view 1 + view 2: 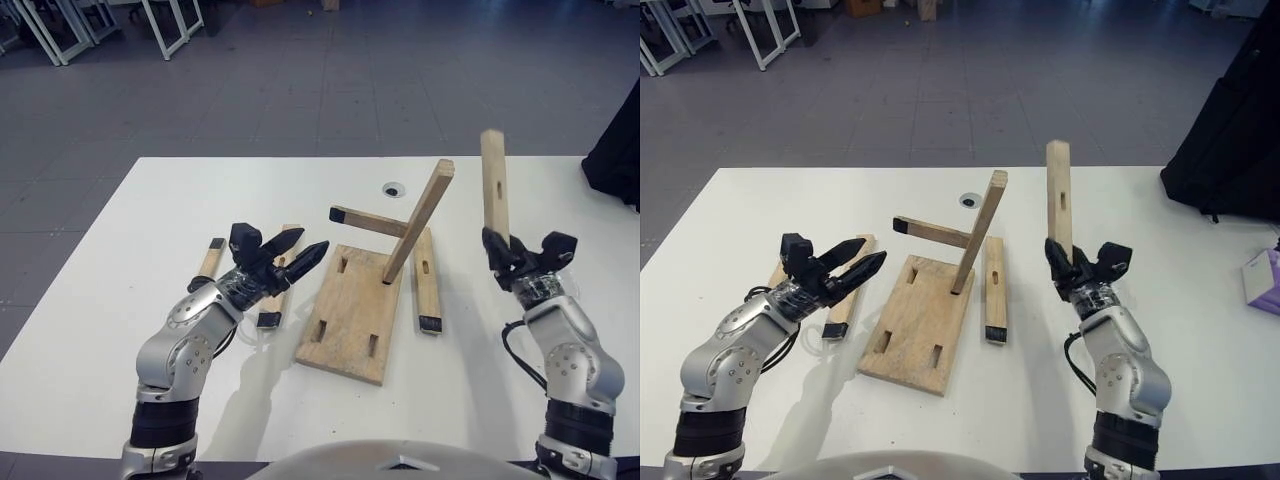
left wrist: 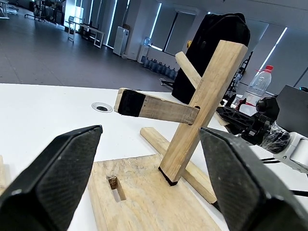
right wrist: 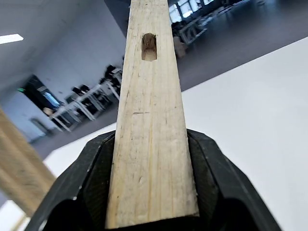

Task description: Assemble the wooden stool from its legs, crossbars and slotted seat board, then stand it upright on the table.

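Note:
The slotted seat board (image 1: pixel 345 312) lies flat at the table's middle. One leg (image 1: pixel 418 222) stands tilted in a slot of it, with a black-tipped crossbar (image 1: pixel 368 221) sticking out toward the left. My right gripper (image 1: pixel 523 260) is shut on another leg (image 1: pixel 493 183), held upright above the table's right side; the right wrist view shows this leg (image 3: pixel 150 120) with a slot near its top. My left gripper (image 1: pixel 293 250) hovers open left of the board, above loose pieces (image 1: pixel 272 290). A further leg (image 1: pixel 427 279) lies right of the board.
A loose wooden piece (image 1: pixel 210 258) lies at the left. A round cable hole (image 1: pixel 393 187) sits at the table's back. A black bag (image 1: pixel 1230 130) stands on the table's back right, and a small purple box (image 1: pixel 1265 281) rests near the right edge.

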Controlling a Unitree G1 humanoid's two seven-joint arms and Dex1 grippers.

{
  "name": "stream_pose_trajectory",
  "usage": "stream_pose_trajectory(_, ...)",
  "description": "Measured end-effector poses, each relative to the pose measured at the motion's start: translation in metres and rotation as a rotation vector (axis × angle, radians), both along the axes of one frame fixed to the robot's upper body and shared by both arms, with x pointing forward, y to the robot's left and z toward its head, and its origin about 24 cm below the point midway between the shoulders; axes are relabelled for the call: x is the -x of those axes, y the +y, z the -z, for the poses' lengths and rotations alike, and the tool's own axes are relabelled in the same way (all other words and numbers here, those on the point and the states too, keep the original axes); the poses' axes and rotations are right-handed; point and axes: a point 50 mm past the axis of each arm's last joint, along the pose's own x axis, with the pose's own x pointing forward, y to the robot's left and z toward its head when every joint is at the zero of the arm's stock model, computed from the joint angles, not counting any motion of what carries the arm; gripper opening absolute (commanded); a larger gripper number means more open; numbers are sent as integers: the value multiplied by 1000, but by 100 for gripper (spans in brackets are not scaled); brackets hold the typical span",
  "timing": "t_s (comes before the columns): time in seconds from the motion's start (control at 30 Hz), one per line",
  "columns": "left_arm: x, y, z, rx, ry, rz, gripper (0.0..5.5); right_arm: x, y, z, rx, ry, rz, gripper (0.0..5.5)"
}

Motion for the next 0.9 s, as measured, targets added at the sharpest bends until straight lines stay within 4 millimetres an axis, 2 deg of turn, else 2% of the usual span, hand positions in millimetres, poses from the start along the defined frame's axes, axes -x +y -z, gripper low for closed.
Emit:
stream_pose_trajectory(0.07, 1, 0, -5, 55, -19, 36, 369, 12, 11, -9, -205, -89, -158, 201)
stream_pose_trajectory(0.17, 2, 0, -8, 122, -27, 89, 369, 34, 27, -28, -386, -228, -398, 201)
stream_pose_trajectory(0.23, 2, 4, -5, 156, 12, 108, 369, 47, 33, -36, -471, -309, -521, 201)
stream_pose_trajectory(0.3, 2, 6, -1, 167, 36, 127, 369, 53, 35, -37, -501, -333, -577, 201)
stream_pose_trajectory(0.4, 4, 5, 1, 173, 55, 157, 369, 58, 47, -31, -485, -299, -700, 201)
stream_pose_trajectory(0.5, 8, 3, -1, 199, 64, 231, 369, 60, 64, -11, -372, -163, -832, 201)
stream_pose_trajectory(0.57, 17, -1, -5, 221, 66, 322, 369, 62, 68, -2, -309, -118, -898, 201)
stream_pose_trajectory(0.7, 25, -6, -8, 295, 119, 430, 369, 59, 75, 5, -250, -106, -993, 201)
stream_pose_trajectory(0.9, 25, -10, -16, 421, 189, 498, 369, 55, 87, 10, -222, -108, -1069, 201)
